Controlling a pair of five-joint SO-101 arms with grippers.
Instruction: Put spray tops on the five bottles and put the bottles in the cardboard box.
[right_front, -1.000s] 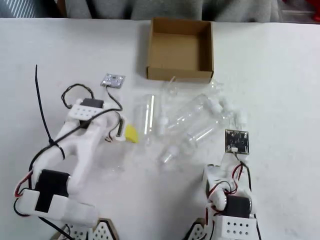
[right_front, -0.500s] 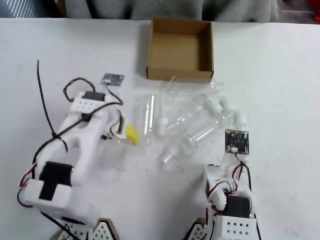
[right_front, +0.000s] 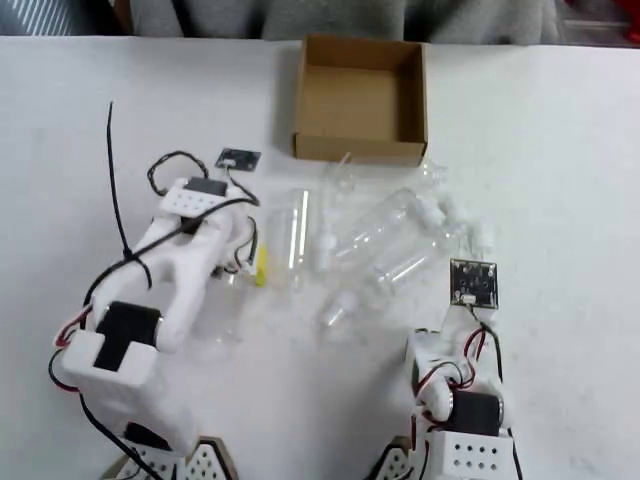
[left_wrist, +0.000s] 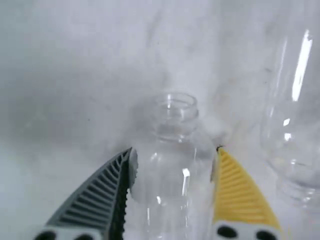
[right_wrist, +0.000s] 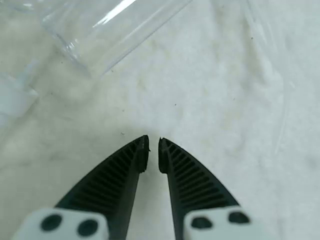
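Note:
My left gripper is shut on a clear bottle without a top: the grey finger presses one side of it and the yellow finger the other. Its open neck points away from the wrist. In the high view the left arm is at the table's left, and its yellow finger lies beside a long clear bottle. Several more clear bottles and white spray tops lie below the empty cardboard box. My right gripper is shut on nothing, just above the cloth.
The right arm sits at the front edge, and its camera board is close to the bottle heap. A black cable loops up from the left arm. A clear bottle's end lies ahead of the right gripper.
The left arm has swung to the right, toward the heap of bottles, and its cable has moved with it. The right arm has kept still.

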